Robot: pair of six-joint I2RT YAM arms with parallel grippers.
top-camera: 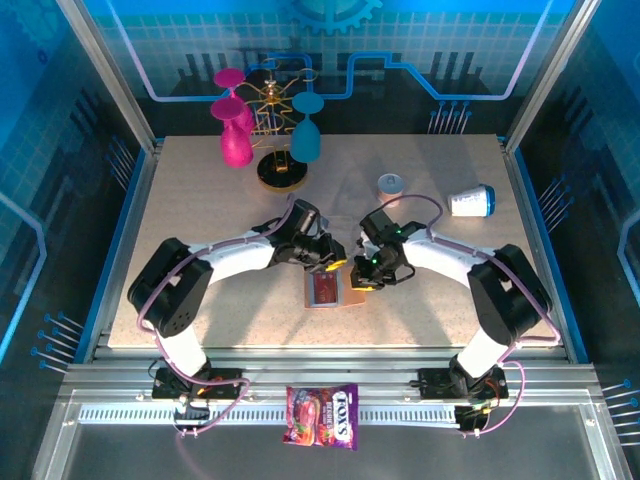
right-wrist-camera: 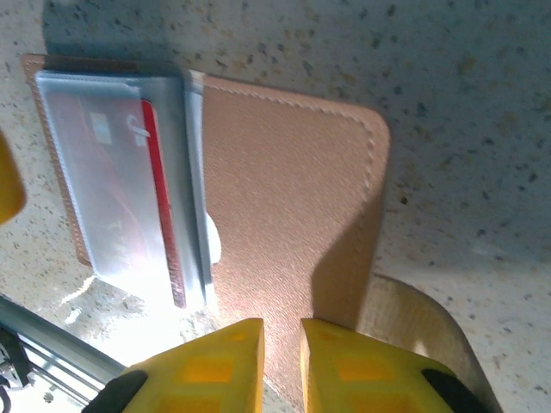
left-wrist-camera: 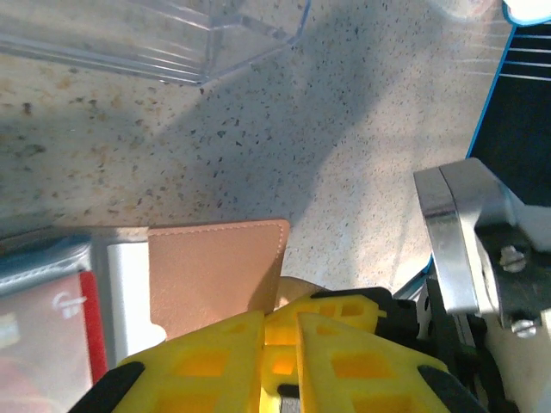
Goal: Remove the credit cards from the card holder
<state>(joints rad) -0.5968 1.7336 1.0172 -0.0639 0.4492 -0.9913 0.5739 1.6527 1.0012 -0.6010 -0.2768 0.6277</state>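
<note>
1. Top external view places the card holder [top-camera: 350, 300] open and flat on the desk [top-camera: 200, 230], near its front edge, between the tips of the 2 arms.
2. Right wrist view gives the finer detail: a red credit card [right-wrist-camera: 159, 198] sits inside a clear pocket of the holder, with the tan flap just beside it.
3. Left wrist view adds a clear plastic box [left-wrist-camera: 172, 43] standing on the desk beyond the holder, apart from it.
4. Left pincer [left-wrist-camera: 280, 344] is narrow, its yellow fingers held above the tan flap's edge. The arm reaches in from the left with its elbow bent.
5. Right pincer [right-wrist-camera: 281, 357] is narrow too, slightly open at the flap's edge, where the leather curls up beside it. Its arm reaches in from the right.
6. At the far side, a pink goblet [top-camera: 235, 140] and a teal goblet [top-camera: 305, 135] hang by a gold rack [top-camera: 278, 170]. A paper cup [top-camera: 470, 202] lies on its side at the right, and a candy bag [top-camera: 322, 415] lies on the front rail. All are well apart from the holder.
</note>
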